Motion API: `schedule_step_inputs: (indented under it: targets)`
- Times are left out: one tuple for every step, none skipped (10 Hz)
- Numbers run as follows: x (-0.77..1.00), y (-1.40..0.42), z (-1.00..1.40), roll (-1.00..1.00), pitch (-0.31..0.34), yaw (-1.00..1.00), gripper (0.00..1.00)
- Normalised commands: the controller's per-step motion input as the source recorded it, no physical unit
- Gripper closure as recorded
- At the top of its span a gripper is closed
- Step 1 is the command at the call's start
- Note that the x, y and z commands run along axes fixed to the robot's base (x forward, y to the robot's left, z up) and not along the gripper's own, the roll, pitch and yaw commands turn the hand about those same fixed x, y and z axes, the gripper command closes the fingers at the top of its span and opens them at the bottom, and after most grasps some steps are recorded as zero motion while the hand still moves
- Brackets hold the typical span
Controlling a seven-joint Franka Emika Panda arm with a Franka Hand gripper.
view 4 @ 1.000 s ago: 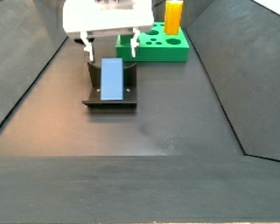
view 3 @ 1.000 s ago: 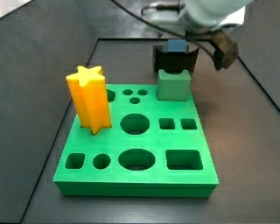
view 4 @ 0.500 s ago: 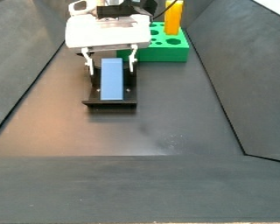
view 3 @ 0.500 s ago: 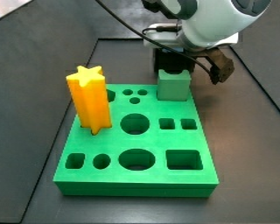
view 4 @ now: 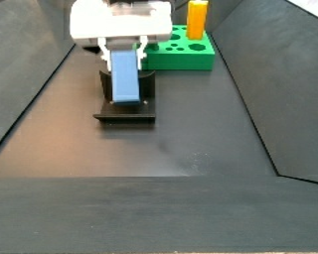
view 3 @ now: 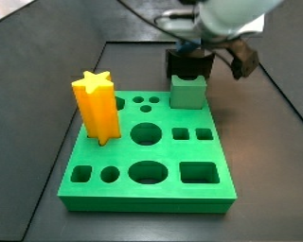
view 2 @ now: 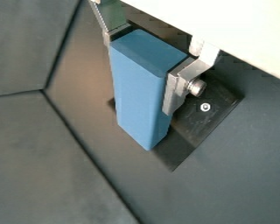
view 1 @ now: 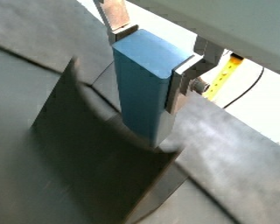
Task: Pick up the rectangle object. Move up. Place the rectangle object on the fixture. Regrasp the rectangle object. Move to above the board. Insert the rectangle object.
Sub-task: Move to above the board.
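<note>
Gripper (view 2: 149, 66) low over the fixture (view 4: 124, 107); jaws narrow, plates flanking the upper end of the rectangle object (view 2: 140, 96) in both wrist views. The pads press it. Object is held by the gripper, lifted off the fixture, back from the board (view 4: 181, 55). Risks: an off-centre regrasp lets the slab pivot on lifting; thin pad overlap could slip; a tilted block would jam at the board's slot.

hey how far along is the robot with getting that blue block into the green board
About midway. Done: the rectangle object was placed on the fixture and is now lifted off it. In hand: the regrasp, since the gripper has its fingers on either side of the block, closed on it. Left: carrying it above the board and inserting it.
</note>
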Motion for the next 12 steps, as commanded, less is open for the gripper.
schedule_step_inputs:
  targets:
    - [-0.05, 0.02, 1.00, 0.04, -0.086, -0.18, 1.00]
    - [-0.05, 0.02, 1.00, 0.04, -0.049, -0.18, 1.00]
    - [-0.05, 0.02, 1.00, 0.03, -0.025, -0.18, 1.00]
    - [-0.05, 0.02, 1.00, 0.03, 0.023, -0.16, 1.00]
    - [-0.06, 0.02, 1.00, 0.03, 0.066, -0.12, 1.00]
    - [-0.06, 0.02, 1.00, 0.02, 0.097, -0.09, 1.00]
    - [-0.06, 0.01, 1.00, 0.01, 0.116, -0.07, 1.00]
    - [-0.05, 0.01, 1.00, 0.00, 0.143, -0.03, 1.00]
    - [-0.05, 0.01, 1.00, -0.02, 0.152, 0.00, 1.00]
    - [-0.04, 0.00, 0.87, -0.04, 0.151, 0.04, 1.00]
    - [-0.04, 0.00, 0.75, -0.04, 0.149, 0.05, 1.00]
    - [-0.01, -0.01, 0.51, -0.05, 0.139, 0.08, 1.00]
